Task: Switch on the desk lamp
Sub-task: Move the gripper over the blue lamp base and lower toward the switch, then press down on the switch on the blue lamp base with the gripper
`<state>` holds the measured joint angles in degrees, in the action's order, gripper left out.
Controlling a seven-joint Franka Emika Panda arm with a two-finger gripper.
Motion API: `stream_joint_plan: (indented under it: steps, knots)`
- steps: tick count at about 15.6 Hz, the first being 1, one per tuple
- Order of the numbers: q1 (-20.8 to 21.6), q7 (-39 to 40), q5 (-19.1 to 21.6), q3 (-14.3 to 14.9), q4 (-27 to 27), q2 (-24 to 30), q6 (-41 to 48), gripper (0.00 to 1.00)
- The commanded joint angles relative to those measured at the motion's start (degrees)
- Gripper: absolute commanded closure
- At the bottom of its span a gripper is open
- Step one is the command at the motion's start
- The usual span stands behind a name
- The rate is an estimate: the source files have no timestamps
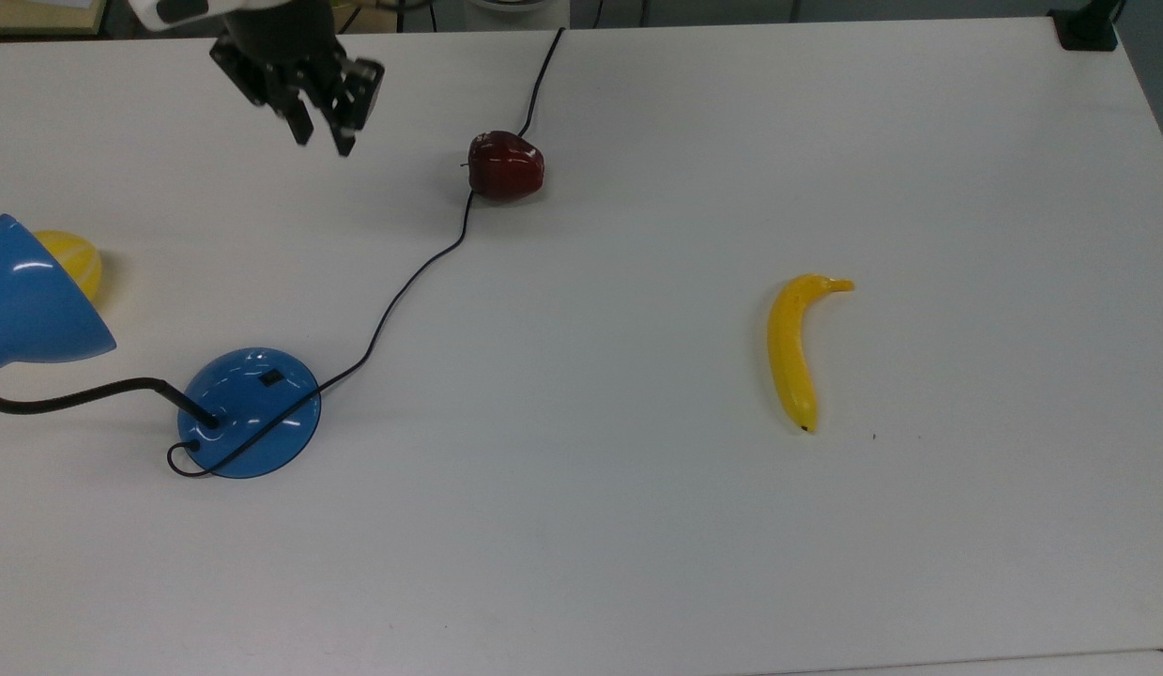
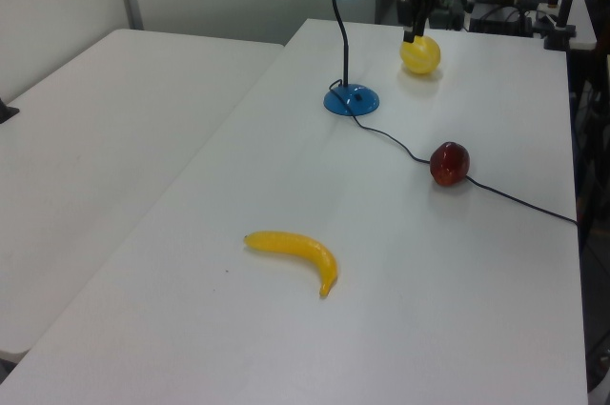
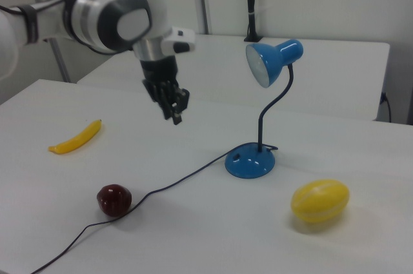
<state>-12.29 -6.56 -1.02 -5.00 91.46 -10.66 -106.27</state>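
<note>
one blue desk lamp (image 3: 261, 119), shade unlit.

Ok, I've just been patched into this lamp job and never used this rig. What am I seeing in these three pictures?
The white and grey machine is a robot arm ending in a black two-finger gripper; it hangs in the air above the white table, fingers slightly apart, holding nothing. The three pictures show the same table: one looks down from above, two look across it from opposite sides. On the table stand the desk lamp, blue with a black bendy neck, and its black cord, which runs past a dark red apple. There is also a yellow banana and a round yellow fruit. The small black switch sits on the lamp's base.
</note>
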Motion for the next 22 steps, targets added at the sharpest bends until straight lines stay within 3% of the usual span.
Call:
stream_joint_plan:
  steps: [1,5,12,22]
  knots:
    - [1.13,-2.67,-0.03,3.76,1.17,-4.09,-10.07,1.00]
    - [1.04,-5.38,-0.12,6.14,0.74,-9.98,-22.46,1.00]
    - [1.04,-13.38,-1.00,6.49,0.04,-16.40,-36.09,1.00]
    - [3.50,-16.03,-2.40,7.99,-0.23,-22.03,-41.91,1.00]
